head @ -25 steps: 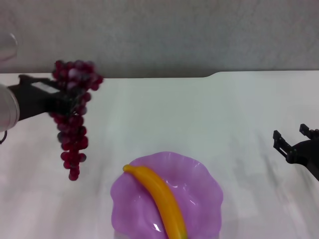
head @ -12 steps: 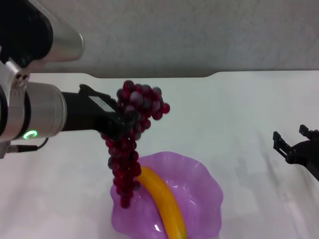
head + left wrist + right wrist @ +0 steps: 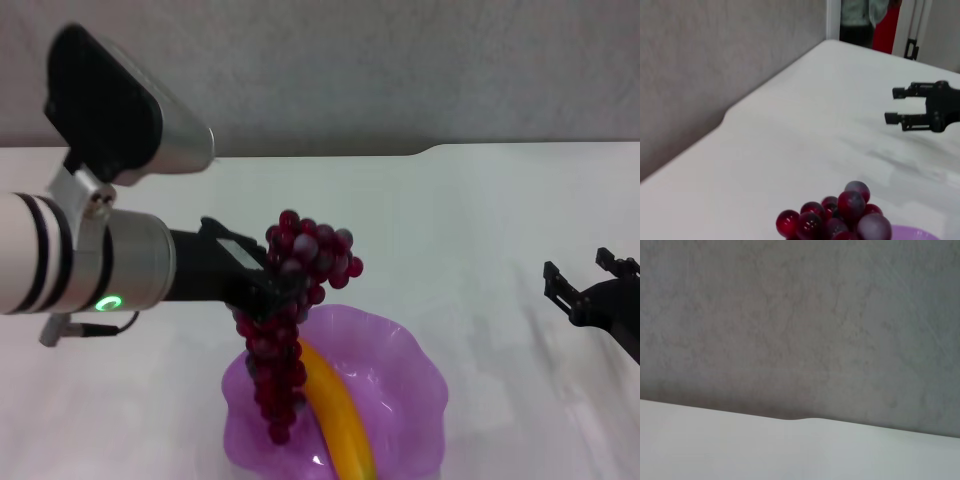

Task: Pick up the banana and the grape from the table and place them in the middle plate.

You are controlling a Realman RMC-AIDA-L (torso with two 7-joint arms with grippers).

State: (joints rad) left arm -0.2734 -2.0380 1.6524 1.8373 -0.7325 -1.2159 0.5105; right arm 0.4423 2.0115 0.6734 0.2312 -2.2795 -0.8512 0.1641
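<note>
I'm holding the grape (image 3: 290,320) bunch clamped in the left gripper (image 3: 268,290), dangling over the middle plate (image 3: 400,380) beside the banana (image 3: 335,415) lying in it. I'd lower gently before releasing. The right gripper (image 3: 585,290) is wide apart, hovering above the table (image 3: 480,220).

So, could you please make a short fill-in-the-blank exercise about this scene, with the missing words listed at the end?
1. The left gripper holds the grape above the middle ____.
2. The fruit already lying in the middle plate is the ____.
3. The right gripper is open and holds ____.
4. The grape hangs over the plate's ____ side.

Missing words: plate; banana; nothing; left
</note>
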